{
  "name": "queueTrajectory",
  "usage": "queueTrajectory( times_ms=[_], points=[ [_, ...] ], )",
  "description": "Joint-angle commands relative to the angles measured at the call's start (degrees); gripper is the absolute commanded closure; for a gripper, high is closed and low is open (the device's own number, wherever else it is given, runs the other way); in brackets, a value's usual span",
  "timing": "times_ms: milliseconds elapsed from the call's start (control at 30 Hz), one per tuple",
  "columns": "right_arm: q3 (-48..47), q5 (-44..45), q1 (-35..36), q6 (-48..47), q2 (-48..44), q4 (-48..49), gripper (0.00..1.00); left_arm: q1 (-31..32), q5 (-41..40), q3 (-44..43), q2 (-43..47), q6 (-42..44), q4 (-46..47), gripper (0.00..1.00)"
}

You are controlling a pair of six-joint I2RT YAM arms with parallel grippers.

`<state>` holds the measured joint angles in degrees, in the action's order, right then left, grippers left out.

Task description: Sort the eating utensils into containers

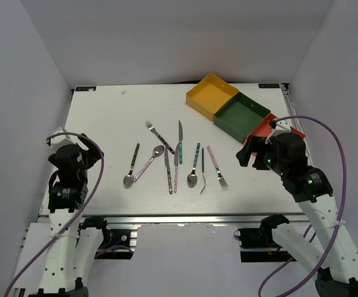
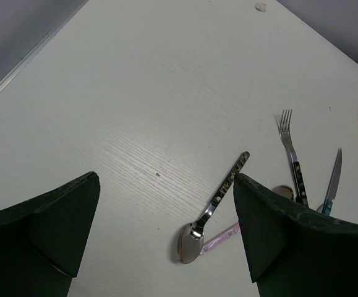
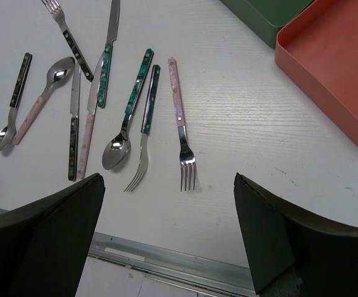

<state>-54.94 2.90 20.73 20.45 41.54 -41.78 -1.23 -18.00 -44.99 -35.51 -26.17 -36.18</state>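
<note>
Crowding risks a double pick: the pink fork (image 3: 178, 114), just ahead of the open, empty right gripper (image 3: 166, 182), lies close beside a dark-handled fork (image 3: 148, 108); the left gripper (image 2: 166, 179) also gapes empty.

Nine utensils (image 1: 175, 164) lie bunched at the middle of the table (image 1: 104, 117), several touching or crossing, with little gap for fingers between them. The pink-handled fork (image 1: 214, 162) on the right flank and the patterned spoon (image 1: 132, 162) on the left are open from outside. Bare board spreads left and far. Three trays (image 1: 228, 105) line the far right corner near the side wall (image 1: 333, 74), and the right arm (image 1: 284, 158) overhangs the red-orange tray (image 1: 261, 129)
</note>
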Motion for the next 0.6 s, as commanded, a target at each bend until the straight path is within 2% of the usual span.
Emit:
queueTrajectory(
  times_ms=[0,133,267,333,400,467,500,567],
  points=[
    [0.18,-2.79,-0.16,-1.37,0.56,3.54,0.11,-0.17,-1.95,0.87,0.7,-1.51,1.47,0.02],
    [2.2,-11.76,-0.16,-1.2,2.4,10.47,0.11,-0.17,-2.22,1.13,1.14,-1.86,1.56,0.02],
    [1.77,-13.18,0.36,1.34,12.74,12.77,0.11,-0.17,-1.95,1.22,1.14,-1.86,1.73,0.02],
    [1.33,-7.41,2.2,2.05,16.45,14.26,0.11,-0.17,-1.69,1.4,1.14,-1.95,1.82,0.02],
    [-1.38,-0.39,5.45,2.58,24.35,13.83,0.11,-0.17,-1.34,1.4,1.06,-1.86,1.99,0.02],
    [-3.94,2.89,8.34,2.67,33.28,13.04,0.11,-0.17,-1.25,1.49,0.53,-1.86,1.99,0.02],
    [-5.08,6.91,9.49,2.58,35.87,12.87,0.13,-0.17,-1.07,1.49,0.35,-1.86,1.99,0.02],
    [-7.46,9.57,11.25,2.32,43.23,13.21,0.21,-0.17,-0.72,1.57,0.09,-1.78,2.17,0.02]
  ],
)
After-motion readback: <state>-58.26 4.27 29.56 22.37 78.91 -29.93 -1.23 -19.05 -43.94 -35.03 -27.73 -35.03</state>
